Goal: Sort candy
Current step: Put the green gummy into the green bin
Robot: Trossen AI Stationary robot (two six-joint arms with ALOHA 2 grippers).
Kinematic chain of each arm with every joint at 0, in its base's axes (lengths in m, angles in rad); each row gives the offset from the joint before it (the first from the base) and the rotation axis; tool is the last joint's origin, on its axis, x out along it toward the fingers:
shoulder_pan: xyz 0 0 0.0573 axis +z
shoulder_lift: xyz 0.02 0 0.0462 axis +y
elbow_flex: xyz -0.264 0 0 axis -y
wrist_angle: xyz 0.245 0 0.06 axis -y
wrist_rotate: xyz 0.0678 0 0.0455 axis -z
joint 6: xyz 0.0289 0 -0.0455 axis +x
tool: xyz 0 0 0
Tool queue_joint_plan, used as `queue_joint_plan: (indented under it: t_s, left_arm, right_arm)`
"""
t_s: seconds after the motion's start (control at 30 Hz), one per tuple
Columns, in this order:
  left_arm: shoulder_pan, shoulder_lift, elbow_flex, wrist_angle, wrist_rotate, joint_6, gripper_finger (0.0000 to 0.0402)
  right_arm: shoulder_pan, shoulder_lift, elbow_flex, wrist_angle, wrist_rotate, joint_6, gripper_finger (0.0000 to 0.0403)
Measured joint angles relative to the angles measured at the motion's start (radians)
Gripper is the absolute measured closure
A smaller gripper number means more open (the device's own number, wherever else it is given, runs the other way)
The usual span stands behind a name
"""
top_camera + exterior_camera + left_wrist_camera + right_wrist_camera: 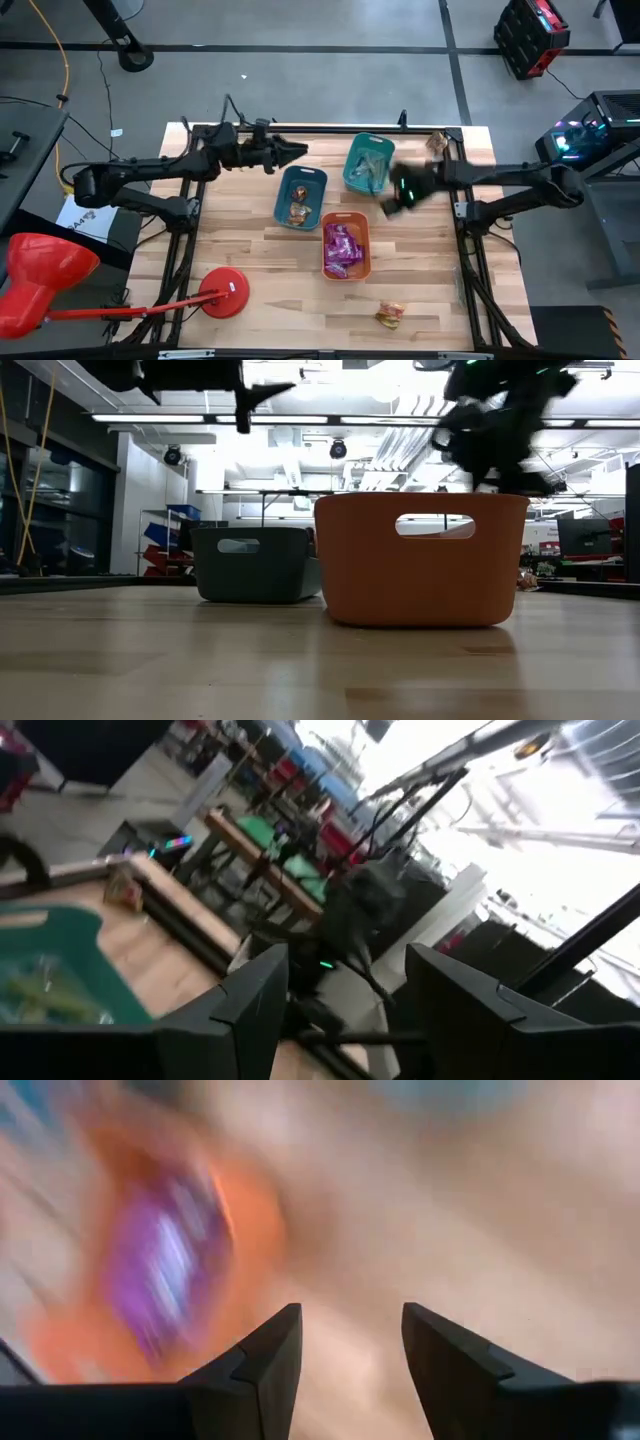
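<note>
Three bins stand mid-table. The far teal bin (367, 163) holds pale green sticks (45, 990). The nearer teal bin (300, 196) holds orange-brown candy. The orange bin (346, 247) holds purple packets (165, 1270). One loose wrapped candy (389, 315) lies near the table's front edge, and another (437, 142) lies at the far right. My left gripper (295, 150) hovers open and level, left of the far teal bin, with nothing between its fingers (260, 1000). My right gripper (393, 200) hangs open and blurred, right of the bins, pointing down at bare table beside the orange bin.
A red round-based stand (224, 296) and a red cone-shaped thing (40, 280) sit at the table's near left. Bare wood lies in front of the orange bin and left of the bins. Black frame rails (470, 270) run along the table's sides.
</note>
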Motion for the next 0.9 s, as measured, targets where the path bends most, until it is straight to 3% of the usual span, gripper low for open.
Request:
queue_joint_plan:
  t_s: [0.1,0.23,0.4,0.53,0.73,0.9]
  left_arm:
    - [-0.013,0.046,0.0,0.001,0.005,0.0,0.0204]
    - [-0.016,0.084,0.0,0.005,0.025,-0.009,0.0204]
    - [-0.007,0.087,0.0,0.009,0.043,0.004,0.0204]
    - [0.006,0.087,0.0,0.021,0.054,0.01,0.0204]
    - [0.013,0.086,0.0,0.037,0.055,0.027,0.0204]
    - [0.013,0.086,0.0,0.054,0.055,0.027,0.0204]
  right_arm:
    - [0.231,-0.001,-0.037,-0.133,-0.024,0.218,0.0238]
    - [0.544,-0.001,-0.097,-0.115,-0.106,0.578,0.0238]
    - [0.803,-0.001,-0.15,-0.12,-0.17,0.964,0.0238]
    - [0.878,0.0,-0.176,-0.103,-0.258,0.933,0.026]
    - [0.888,0.03,-0.245,-0.04,-0.425,0.7,0.0386]
    - [0.888,0.105,-0.318,0.088,-0.564,0.525,0.0398]
